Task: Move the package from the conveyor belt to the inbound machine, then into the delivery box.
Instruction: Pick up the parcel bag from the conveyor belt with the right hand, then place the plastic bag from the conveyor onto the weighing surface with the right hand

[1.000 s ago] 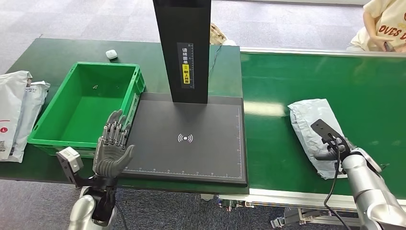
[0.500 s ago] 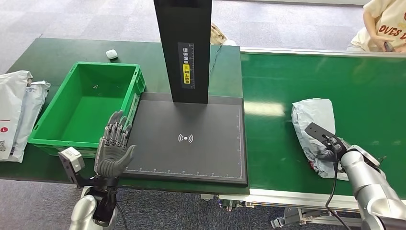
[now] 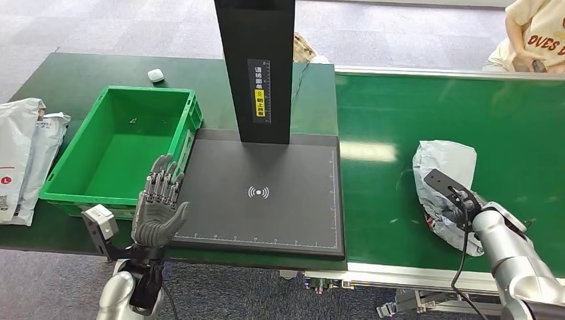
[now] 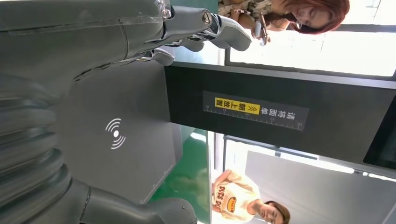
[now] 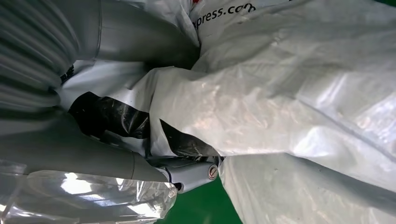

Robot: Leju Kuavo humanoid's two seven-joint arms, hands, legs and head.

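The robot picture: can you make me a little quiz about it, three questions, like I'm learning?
1. True or false: the grey package lies inside the green box.
2. Which hand grips the package? A) left hand B) right hand
3. Fill in: the package is over the green ____.

Key:
1. False. The package is over the conveyor belt.
2. B. In the right wrist view the bag is bunched up against the fingers. The left hand is spread and holds nothing, beside the black machine.
3. Belt.

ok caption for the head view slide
Right hand grips a grey package on the conveyor belt; left hand open beside the scanner pad.
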